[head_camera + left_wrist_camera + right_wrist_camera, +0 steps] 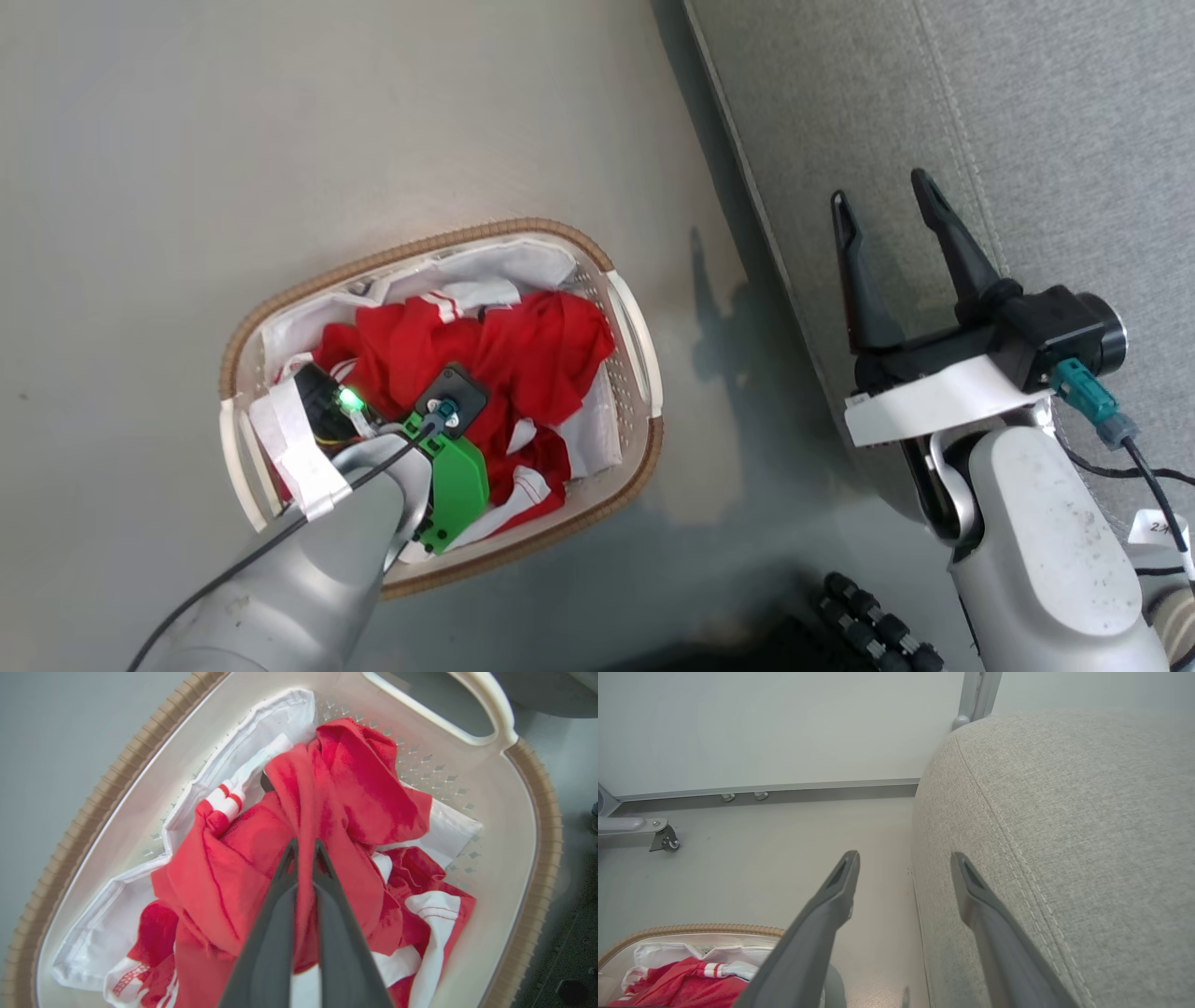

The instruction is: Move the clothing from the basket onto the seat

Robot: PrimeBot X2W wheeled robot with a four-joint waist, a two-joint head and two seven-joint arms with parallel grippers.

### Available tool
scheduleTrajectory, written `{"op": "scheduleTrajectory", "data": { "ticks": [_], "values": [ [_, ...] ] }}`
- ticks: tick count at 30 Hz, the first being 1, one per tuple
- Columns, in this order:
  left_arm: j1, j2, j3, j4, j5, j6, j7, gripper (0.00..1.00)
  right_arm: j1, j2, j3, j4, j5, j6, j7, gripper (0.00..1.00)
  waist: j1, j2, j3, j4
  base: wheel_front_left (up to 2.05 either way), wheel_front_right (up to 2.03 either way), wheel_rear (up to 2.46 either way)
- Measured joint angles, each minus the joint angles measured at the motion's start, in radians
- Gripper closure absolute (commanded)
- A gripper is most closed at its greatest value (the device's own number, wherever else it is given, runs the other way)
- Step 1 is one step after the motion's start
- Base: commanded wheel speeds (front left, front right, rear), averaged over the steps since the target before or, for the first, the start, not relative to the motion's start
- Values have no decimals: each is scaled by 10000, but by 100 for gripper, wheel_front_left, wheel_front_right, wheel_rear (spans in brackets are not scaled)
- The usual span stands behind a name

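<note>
Crumpled red soft-fabric sports garments with white panels and thin stripes lie heaped inside the small oval white plastic basket, which stands upright and has perforated walls, loop handles, a brown woven rim and a white cloth liner. A raised fold at the top of the heap is pinched between the two closed dark fingers of the left gripper. The large grey woven-fabric seat cushion, with a rounded corner and a stitched seam, lies near the basket, not touching it.
</note>
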Motion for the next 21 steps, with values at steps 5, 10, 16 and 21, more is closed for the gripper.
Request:
{"op": "scheduleTrajectory", "data": {
  "ticks": [5,10,16,21],
  "values": [
    [616,94,249,-993,-702,0,-61,100,546,6,-17,272,-284,0,2,0,0,0,-969,240,0,0,0],
    [911,577,474,-2366,-759,0,-73,100,1134,6,-59,548,-560,0,2,0,-1,0,-1888,474,0,0,0],
    [1200,1195,911,-3716,-894,0,-73,100,1910,8,-79,848,-732,0,0,0,-1,0,-3140,760,0,0,0],
    [1134,1655,895,-4543,-725,0,-75,100,2500,4,-75,1022,-834,0,2,0,-1,0,-4239,989,0,0,0]
  ]
}}
